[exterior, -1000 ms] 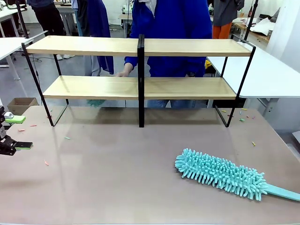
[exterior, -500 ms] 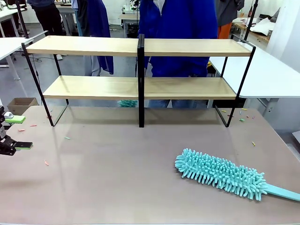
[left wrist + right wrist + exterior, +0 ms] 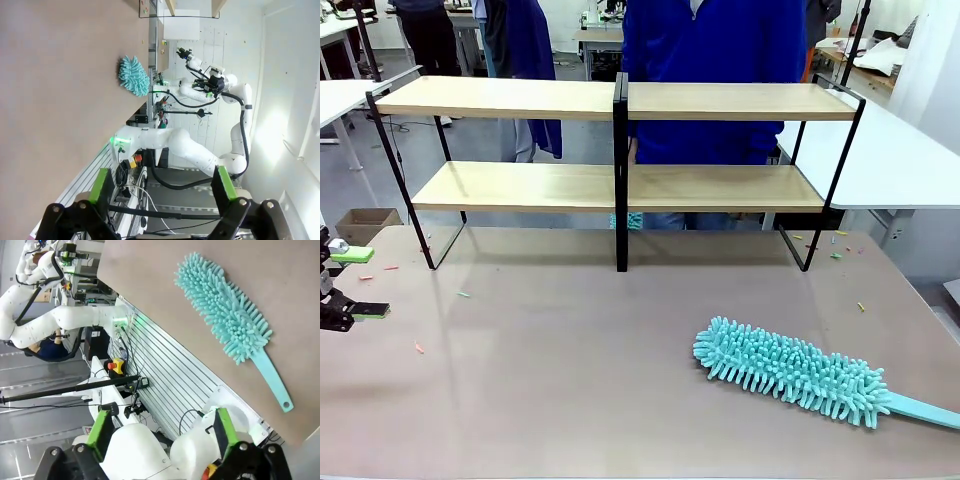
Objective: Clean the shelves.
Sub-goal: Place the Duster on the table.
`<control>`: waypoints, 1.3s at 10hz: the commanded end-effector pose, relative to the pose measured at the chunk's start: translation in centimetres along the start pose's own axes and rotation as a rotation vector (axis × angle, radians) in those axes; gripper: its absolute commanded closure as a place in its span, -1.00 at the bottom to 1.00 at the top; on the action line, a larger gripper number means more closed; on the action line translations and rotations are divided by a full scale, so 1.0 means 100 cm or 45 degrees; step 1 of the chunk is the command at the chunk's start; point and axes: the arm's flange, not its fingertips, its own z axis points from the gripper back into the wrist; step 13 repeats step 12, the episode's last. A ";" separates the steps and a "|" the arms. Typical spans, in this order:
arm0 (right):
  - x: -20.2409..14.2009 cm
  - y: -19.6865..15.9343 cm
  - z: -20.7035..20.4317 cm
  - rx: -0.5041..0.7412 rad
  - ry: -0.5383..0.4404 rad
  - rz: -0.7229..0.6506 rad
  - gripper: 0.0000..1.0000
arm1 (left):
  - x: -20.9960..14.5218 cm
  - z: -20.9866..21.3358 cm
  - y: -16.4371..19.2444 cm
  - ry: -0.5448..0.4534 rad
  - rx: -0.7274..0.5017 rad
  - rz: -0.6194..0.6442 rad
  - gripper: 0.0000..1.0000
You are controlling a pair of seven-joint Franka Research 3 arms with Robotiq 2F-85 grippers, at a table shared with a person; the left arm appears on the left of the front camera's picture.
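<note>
1. Presently, the left gripper (image 3: 345, 285) is held well above the table (image 3: 570, 370) at its left edge, jaws spread wide and empty, nothing between its green pads (image 3: 101, 184).
2. Ahead of that gripper and off to its right stand the shelves (image 3: 620, 170), upright at the far side of the table, both wooden boards bare. A person in a blue top (image 3: 715, 60) stands directly behind them.
3. Beyond the lower board, near the central upright, a small teal tuft (image 3: 628, 220) shows; what it is cannot be told.
4. Well to the right of the left gripper, the teal duster (image 3: 790, 372) lies flat on the table, handle pointing to the near right edge.
5. The right gripper (image 3: 162, 432) hangs off to the side of the duster, jaws fully spread, holding nothing.
6. Risk: the duster is likely the cleaning tool. A grasp on its soft head rather than the thin handle could slip, and a careless sweep could shove the light frame toward the person.
</note>
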 end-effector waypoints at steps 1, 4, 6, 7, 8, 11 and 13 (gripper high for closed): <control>0.000 -0.004 0.002 -0.030 0.007 0.012 -1.00 | -0.002 -0.001 0.000 -0.002 -0.028 -0.028 -1.00; 0.000 -0.004 0.002 -0.030 0.007 0.012 -1.00 | -0.002 -0.001 0.000 -0.002 -0.028 -0.028 -1.00; 0.000 -0.004 0.002 -0.030 0.007 0.012 -1.00 | -0.002 -0.001 0.000 -0.002 -0.028 -0.028 -1.00; 0.000 -0.004 0.002 -0.030 0.007 0.012 -1.00 | -0.002 -0.001 0.000 -0.002 -0.028 -0.028 -1.00; 0.000 -0.004 0.002 -0.030 0.007 0.012 -1.00 | -0.002 -0.001 0.000 -0.002 -0.028 -0.028 -1.00; 0.000 -0.004 0.002 -0.030 0.007 0.012 -1.00 | -0.002 -0.001 0.000 -0.002 -0.028 -0.028 -1.00; 0.000 -0.004 0.002 -0.030 0.007 0.012 -1.00 | -0.002 -0.001 0.000 -0.002 -0.028 -0.028 -1.00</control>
